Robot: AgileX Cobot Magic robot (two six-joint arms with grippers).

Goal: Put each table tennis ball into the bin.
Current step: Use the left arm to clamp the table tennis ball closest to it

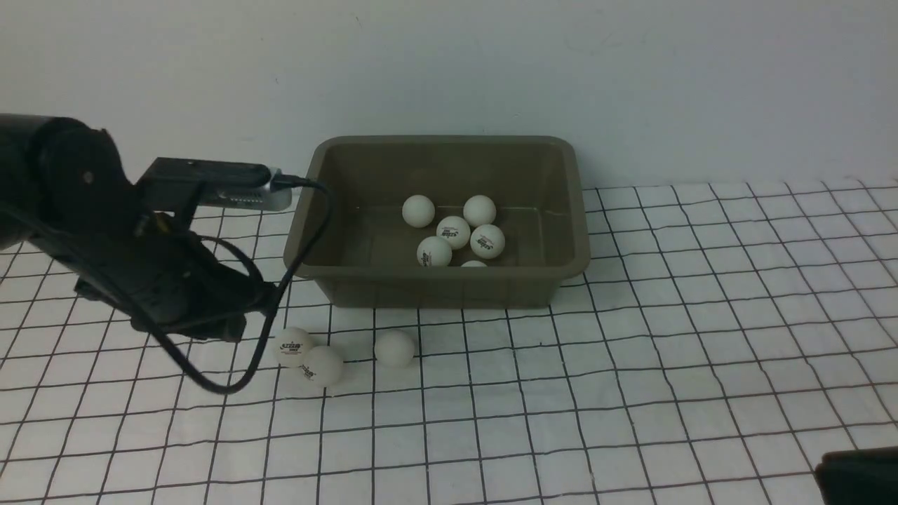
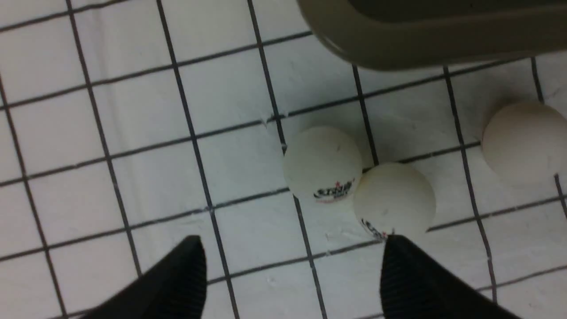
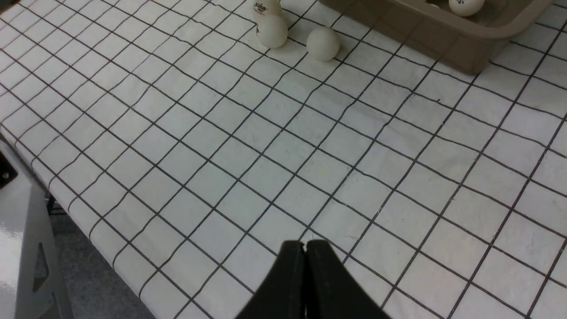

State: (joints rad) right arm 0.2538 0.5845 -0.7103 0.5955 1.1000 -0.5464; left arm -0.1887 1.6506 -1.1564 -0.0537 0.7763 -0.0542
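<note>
Hovering left: your left gripper point(image 2: 292, 241) hangs over the checked cloth point(image 1: 631, 386) with its fingers spread and nothing between them.
Nearest balls: two table tennis balls touch each other just ahead of those fingers, the logo ball point(image 2: 322, 164) and the second ball point(image 2: 394, 199). One fingertip point(image 2: 398, 261) shows right at the second ball's edge, but it is well above the ball and does not touch.
Lone ball: the third ball point(image 1: 394, 348) sits apart from the pair, toward your right, near the bin's front wall.
Bin: the bin point(image 1: 449, 289) stands at the back centre of the cloth, with its near left corner just beyond the pair.
Inside the bin: a cluster of five balls point(image 1: 453, 232) lies mid-floor, and a sixth ball point(image 1: 474, 264) peeps over the near rim.
Cable: a black cable point(image 1: 210, 382) loops from your left arm past the bin's left front corner and down beside the logo ball.
Right gripper: your right gripper point(image 3: 305, 243) is pressed together and empty, above the near cloth and well apart from the balls.
Open room: you have a wide stretch of cloth to the right of the bin and in front of the balls.
Table edge: in the right wrist view the cloth edge point(image 3: 88, 208) drops off beside a grey frame point(image 3: 26, 248).
</note>
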